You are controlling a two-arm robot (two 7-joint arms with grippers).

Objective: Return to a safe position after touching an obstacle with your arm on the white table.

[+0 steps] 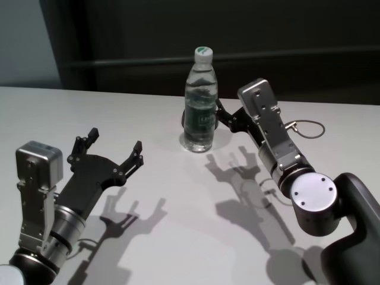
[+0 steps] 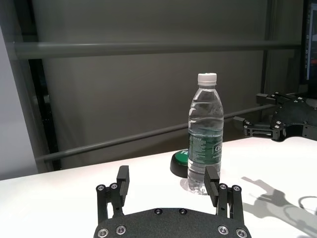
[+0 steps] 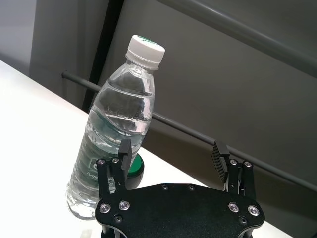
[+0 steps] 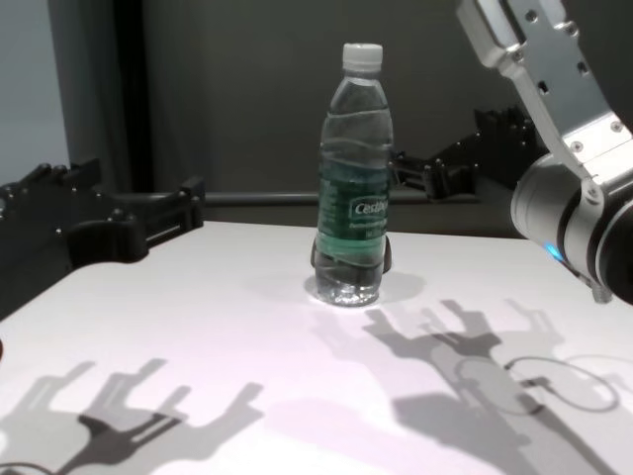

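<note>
The obstacle, a clear water bottle (image 1: 199, 101) with a white cap and a dark green label, stands upright on the white table (image 1: 178, 225). It also shows in the chest view (image 4: 354, 178), the left wrist view (image 2: 204, 134) and the right wrist view (image 3: 119, 134). My right gripper (image 1: 221, 116) is open and empty, held above the table close beside the bottle's right side; I cannot tell if it touches. Its fingers (image 3: 125, 151) frame the bottle's edge. My left gripper (image 1: 116, 148) is open and empty at the near left, well clear of the bottle.
A black button with a green top (image 2: 179, 161) sits just behind the bottle's base. A thin cable loop (image 1: 309, 127) sticks out from the right arm above the table. A dark wall with a rail runs behind the table's far edge.
</note>
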